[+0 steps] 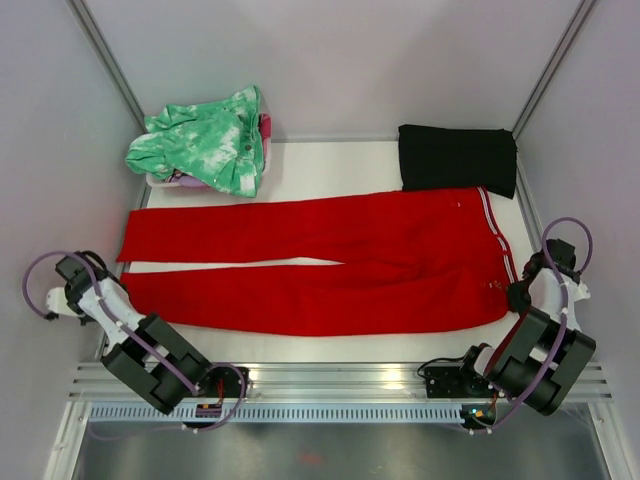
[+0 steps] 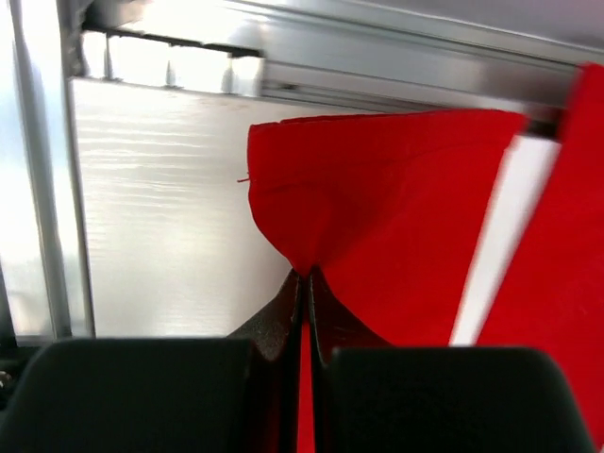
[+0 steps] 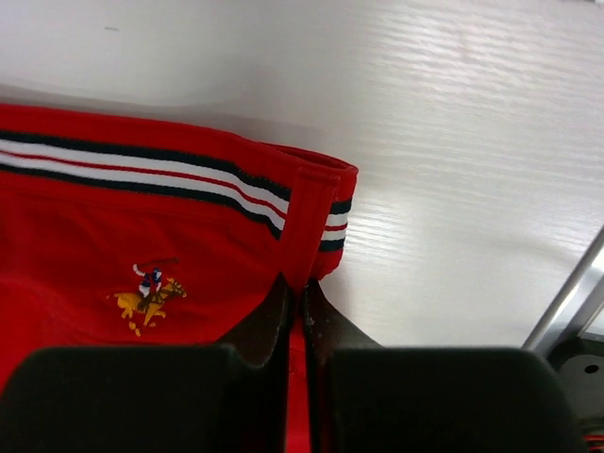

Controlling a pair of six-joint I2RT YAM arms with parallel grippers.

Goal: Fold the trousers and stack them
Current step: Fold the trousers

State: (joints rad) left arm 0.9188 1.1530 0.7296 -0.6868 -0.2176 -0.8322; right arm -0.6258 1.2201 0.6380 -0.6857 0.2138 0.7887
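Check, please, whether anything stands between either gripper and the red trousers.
Nothing visible does. The left gripper is shut directly on a leg hem of the trousers, and the right gripper is shut on their striped waistband corner, with nothing in between.

The trousers (image 1: 330, 265) are bright red throughout, also just above the black left fingers (image 2: 278, 326). Above the black right fingers (image 3: 264, 330), the waistband (image 3: 142, 170) shows white stripes edged with dark lines and a thin red line. Left of those fingers is a small logo (image 3: 148, 294) in yellow, white and blue. The counter (image 1: 330, 160) is white, the folded cloth (image 1: 458, 158) black, the other garment (image 1: 205, 140) mottled green and white.
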